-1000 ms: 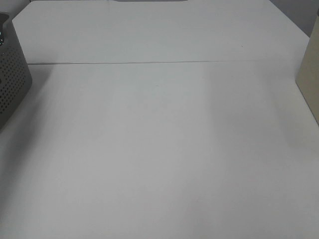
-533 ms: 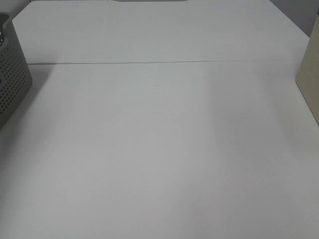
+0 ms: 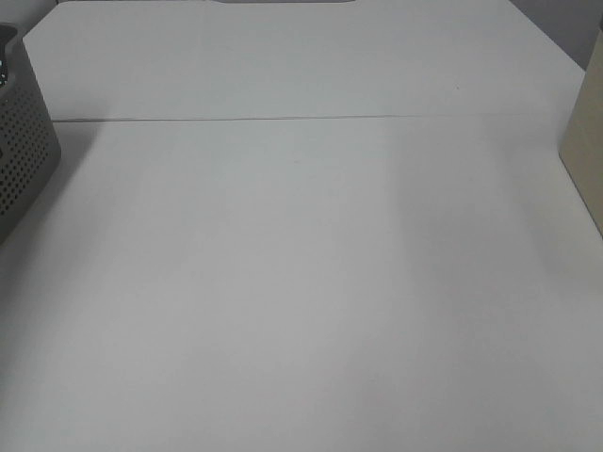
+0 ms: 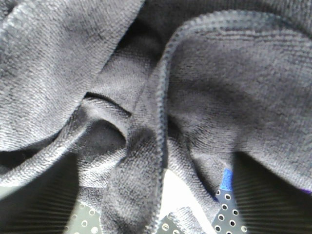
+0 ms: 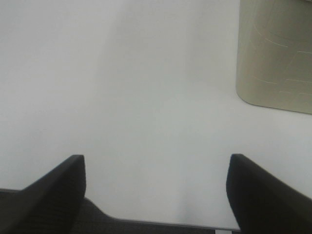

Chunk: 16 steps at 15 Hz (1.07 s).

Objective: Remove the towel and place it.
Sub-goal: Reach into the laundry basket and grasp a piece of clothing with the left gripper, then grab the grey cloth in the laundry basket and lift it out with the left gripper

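Exterior high, table [image 3: 301, 282]: white, seen from above, with a thin seam running across its far part.
Exterior high, basket [image 3: 21, 155]: grey and perforated, standing at the left edge of the table, partly cut off by the border of the view.
Exterior high, beige container [image 3: 586, 141]: at the right edge, with only a strip of its side showing.
Left wrist, towel [image 4: 229, 97]: dark charcoal terry cloth, bunched in deep folds and filling nearly the whole view. A stitched hem runs along one fold in the middle.
Left wrist, where the towel lies: crumpled over a perforated grey surface [image 4: 226, 217] whose round holes peep out from under the folds. A small blue patch [image 4: 226, 178] shows just beside those holes.
Left wrist, left gripper [image 4: 156, 170]: two dark blurred shapes close to the camera look like its fingers, one on either side of the folds. Whether they pinch the cloth or only straddle it cannot be told.
Right wrist, right gripper [image 5: 156, 158]: fingers wide apart with nothing between them, hanging over the white table.
Right wrist, beige container: a rounded corner of it stands on the table beyond the fingers, off to one side and well apart from them.
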Each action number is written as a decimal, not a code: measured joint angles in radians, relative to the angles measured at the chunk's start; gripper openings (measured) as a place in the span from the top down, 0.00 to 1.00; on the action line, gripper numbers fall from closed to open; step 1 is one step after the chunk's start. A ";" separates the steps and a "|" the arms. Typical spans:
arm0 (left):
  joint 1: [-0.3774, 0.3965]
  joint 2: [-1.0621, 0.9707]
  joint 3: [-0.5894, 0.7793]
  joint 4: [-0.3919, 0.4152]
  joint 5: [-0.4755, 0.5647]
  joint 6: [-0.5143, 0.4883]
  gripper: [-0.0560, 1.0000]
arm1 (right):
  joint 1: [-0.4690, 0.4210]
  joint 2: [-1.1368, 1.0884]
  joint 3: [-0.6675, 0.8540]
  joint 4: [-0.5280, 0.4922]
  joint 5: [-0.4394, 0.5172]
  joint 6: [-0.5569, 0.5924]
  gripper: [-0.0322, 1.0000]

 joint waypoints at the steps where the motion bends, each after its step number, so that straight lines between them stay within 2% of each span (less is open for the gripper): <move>1: 0.000 0.000 0.000 0.000 -0.002 0.000 0.32 | 0.000 0.000 0.000 0.000 0.000 0.000 0.23; 3: 0.000 0.000 0.000 0.000 -0.009 -0.002 0.49 | 0.000 0.000 0.000 0.000 0.000 0.000 0.23; 5: 0.000 0.001 0.000 0.000 -0.017 -0.004 0.58 | 0.000 0.000 0.000 0.000 0.000 0.000 0.23; 12: 0.000 0.003 0.000 0.000 -0.024 -0.069 0.61 | 0.000 0.000 0.000 0.000 0.000 0.000 0.23; 14: 0.000 0.013 0.000 0.012 -0.026 -0.071 0.73 | 0.000 0.000 0.000 0.000 0.000 0.000 0.23; 16: 0.000 0.018 0.000 0.022 -0.026 -0.071 0.92 | 0.000 0.000 0.000 0.000 0.000 0.000 0.23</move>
